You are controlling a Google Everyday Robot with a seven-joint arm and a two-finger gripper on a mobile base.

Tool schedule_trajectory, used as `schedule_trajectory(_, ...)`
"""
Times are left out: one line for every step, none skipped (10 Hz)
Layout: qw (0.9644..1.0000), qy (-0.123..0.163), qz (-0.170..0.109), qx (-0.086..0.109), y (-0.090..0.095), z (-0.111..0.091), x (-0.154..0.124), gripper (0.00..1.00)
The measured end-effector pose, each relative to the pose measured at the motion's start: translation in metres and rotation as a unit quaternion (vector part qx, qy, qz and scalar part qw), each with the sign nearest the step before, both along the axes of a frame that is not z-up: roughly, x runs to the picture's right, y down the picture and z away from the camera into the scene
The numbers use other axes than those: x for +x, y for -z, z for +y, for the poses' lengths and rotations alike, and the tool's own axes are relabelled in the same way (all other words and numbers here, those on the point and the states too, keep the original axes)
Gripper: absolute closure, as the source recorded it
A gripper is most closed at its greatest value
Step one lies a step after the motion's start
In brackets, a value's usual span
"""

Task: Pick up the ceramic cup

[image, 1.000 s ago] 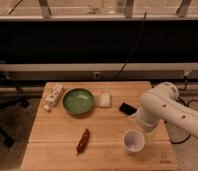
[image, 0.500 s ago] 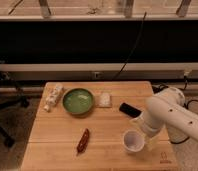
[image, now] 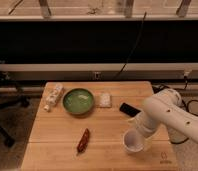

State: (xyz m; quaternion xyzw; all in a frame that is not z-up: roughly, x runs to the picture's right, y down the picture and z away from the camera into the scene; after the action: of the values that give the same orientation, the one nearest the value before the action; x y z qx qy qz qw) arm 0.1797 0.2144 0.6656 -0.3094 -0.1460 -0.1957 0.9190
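Observation:
The ceramic cup (image: 133, 142) is small, white and round. It stands upright near the front right of the wooden table (image: 107, 145). My white arm (image: 164, 112) reaches in from the right and bends down to the cup. The gripper (image: 138, 130) is at the arm's lower end, right above and behind the cup's rim, and is mostly hidden by the arm's casing. I cannot tell whether it touches the cup.
A wide green bowl (image: 78, 101) sits at the back middle. A white wrapped packet (image: 54, 96) lies to its left and a pale snack bag (image: 105, 99) to its right. A flat black object (image: 128, 109) lies behind the cup. A red-brown packet (image: 83, 140) lies front centre.
The arm has shifted a little to the right and lowered its end toward the cup. The cup and the other objects have not moved.

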Motion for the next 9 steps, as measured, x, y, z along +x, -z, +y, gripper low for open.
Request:
schedule_trajectory(1.0, 0.001, -0.003, 0.001, -0.002, -0.004, -0.004, 0.2)
schedule_trajectory(1.0, 0.006, -0.008, 0.002, -0.005, -0.008, -0.01, 0.2)
schedule_trajectory(0.9999, 0.008, -0.009, 0.001, -0.006, -0.01, -0.012, 0.2)
schedule_trajectory(0.9999, 0.009, -0.011, 0.0, -0.008, -0.01, -0.014, 0.2)
schedule_trajectory(0.9998, 0.011, -0.016, -0.003, -0.011, -0.01, -0.02, 0.2)
schedule_trajectory(0.9998, 0.012, -0.018, -0.004, -0.014, -0.009, -0.023, 0.2)
schedule_trajectory(0.9997, 0.013, -0.021, -0.007, -0.017, -0.007, -0.026, 0.2)
schedule_trajectory(0.9996, 0.012, -0.025, -0.007, -0.02, -0.005, -0.03, 0.2)
schedule_trajectory(0.9995, 0.012, -0.028, -0.009, -0.025, -0.003, -0.033, 0.2)
